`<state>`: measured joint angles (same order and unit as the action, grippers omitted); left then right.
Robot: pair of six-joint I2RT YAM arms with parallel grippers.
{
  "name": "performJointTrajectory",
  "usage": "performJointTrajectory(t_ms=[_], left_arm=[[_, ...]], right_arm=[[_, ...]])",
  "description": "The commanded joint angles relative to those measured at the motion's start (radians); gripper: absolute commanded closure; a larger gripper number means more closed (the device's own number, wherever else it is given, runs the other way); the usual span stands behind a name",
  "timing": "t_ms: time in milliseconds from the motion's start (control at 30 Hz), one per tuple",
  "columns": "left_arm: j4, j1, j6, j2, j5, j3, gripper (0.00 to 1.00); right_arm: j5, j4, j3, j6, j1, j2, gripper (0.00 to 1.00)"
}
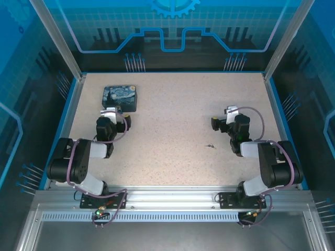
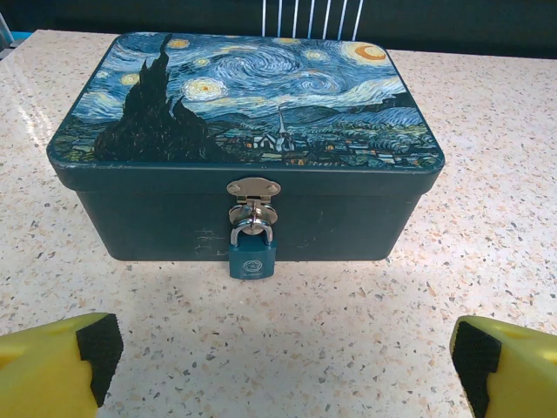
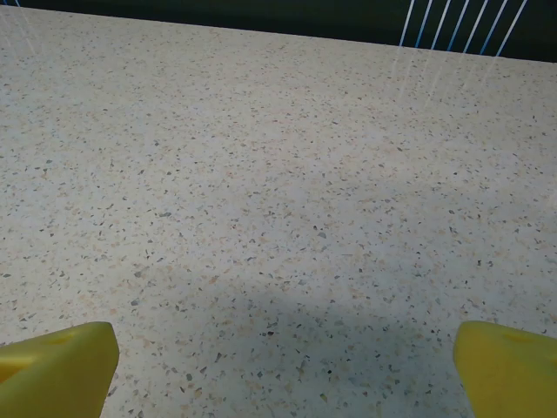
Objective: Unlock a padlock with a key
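Nearest in the left wrist view, the left gripper (image 2: 283, 359) shows two blocky yellow fingertips (image 2: 52, 366) with black rubbery pads on their inner faces; they stand wide apart at the two lower corners, holding nothing and touching nothing. Between and beyond them runs the table (image 2: 487, 174) — a pale, speckled, stone-like top with a slight sheen. Farther on, straight ahead of that gap, the padlock (image 2: 253, 258) hangs from a shiny silvery hasp (image 2: 252, 193) on the front wall of the box (image 2: 157, 218); its body is small, squarish, teal-blue metal with a round stamped mark; its curved grey shackle passes through the hasp loop; its lower edge sits at or just above the tabletop. The box is a dark blue-green rectangular tin with rounded corners, its lid printed with a swirling night sky.

The right gripper (image 3: 283, 361) is spread just as wide, plain yellow tips at the lower corners, above the speckled table.

In the top view the key (image 1: 210, 146) — a tiny thin grey sliver — lies flat on the table, left of the right arm and nearer the bases than the right gripper (image 1: 231, 111), apart from it; the left gripper (image 1: 111, 111) sits just short of the box (image 1: 120, 98) at the far left.
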<state>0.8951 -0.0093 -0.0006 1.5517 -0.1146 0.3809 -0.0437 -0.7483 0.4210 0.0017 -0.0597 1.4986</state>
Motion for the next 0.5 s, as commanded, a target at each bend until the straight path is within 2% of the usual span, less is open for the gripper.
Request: performJointTrajectory(t_ms=[0,467], left_arm=[[0.018,0.000,-0.009,-0.002,-0.004,0.002,0.01],[0.013,0.002,-0.010,-0.002,-0.002,0.003,0.01]], right_arm=[[0.006,0.000,0.013,-0.010,0.007,0.006,0.00],[0.008,0.000,0.013,-0.009,0.008,0.006,0.00]])
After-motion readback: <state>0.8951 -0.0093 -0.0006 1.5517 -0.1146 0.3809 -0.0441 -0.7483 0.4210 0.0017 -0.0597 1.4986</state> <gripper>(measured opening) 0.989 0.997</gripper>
